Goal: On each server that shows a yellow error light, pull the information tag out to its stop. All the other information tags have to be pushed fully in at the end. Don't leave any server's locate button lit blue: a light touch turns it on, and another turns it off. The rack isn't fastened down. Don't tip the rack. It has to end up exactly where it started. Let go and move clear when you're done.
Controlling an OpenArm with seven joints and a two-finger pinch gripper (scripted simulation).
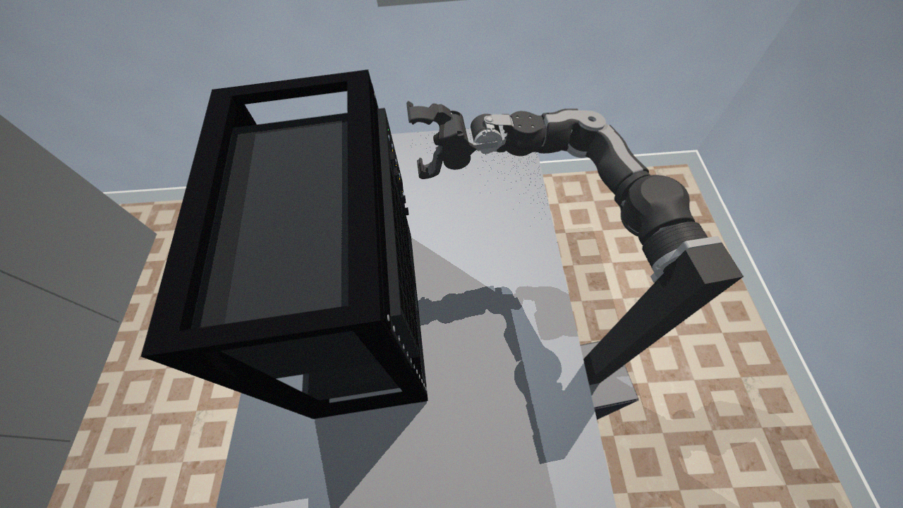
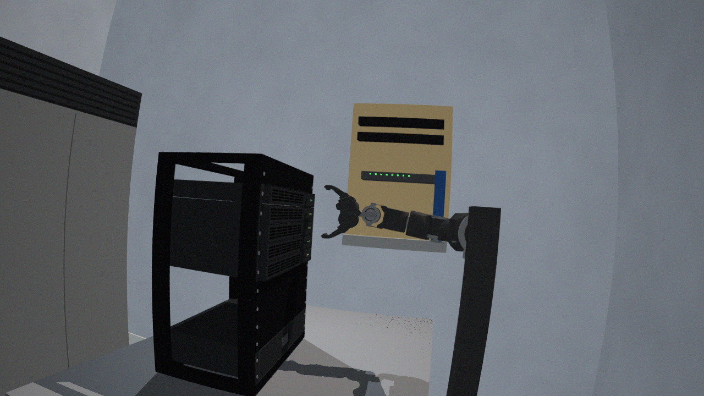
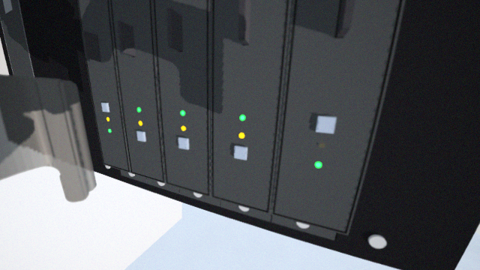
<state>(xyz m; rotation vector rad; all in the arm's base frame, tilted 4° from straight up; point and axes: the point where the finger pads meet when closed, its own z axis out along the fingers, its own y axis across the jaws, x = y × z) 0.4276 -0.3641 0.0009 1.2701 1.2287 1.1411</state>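
Looking at the work so far, not much seems done yet. The tool (image 2: 330,212) hangs w/ its fingers spread wide, holding nothing, near the rack (image 2: 164,256) front but not touching it.

In the wrist view, 5 servers show side by side. Four have a yellow light on: the far-left one (image 3: 108,119), the 2nd (image 3: 140,123), the 3rd (image 3: 183,128) and the 4th (image 3: 241,135). The 5th server (image 3: 319,187), at about 3 o'clock, has its yellow spot dark (image 3: 321,145) and only green lit. So I think 4 tags must come out and 1 stays in. No button looks blue; the 5th one's button (image 3: 325,124) is pale grey.

Dark tabs near 12 o'clock, like this one (image 3: 244,22), may be the tags, but I can't tell how far out they are.

In the outside view the rack stands straight up on the grey counter (image 2: 344,334), tall way up-down. Its server fronts face 3 o'clock, toward the tool. Each server lies flat, long way running side to side across the rack's front.
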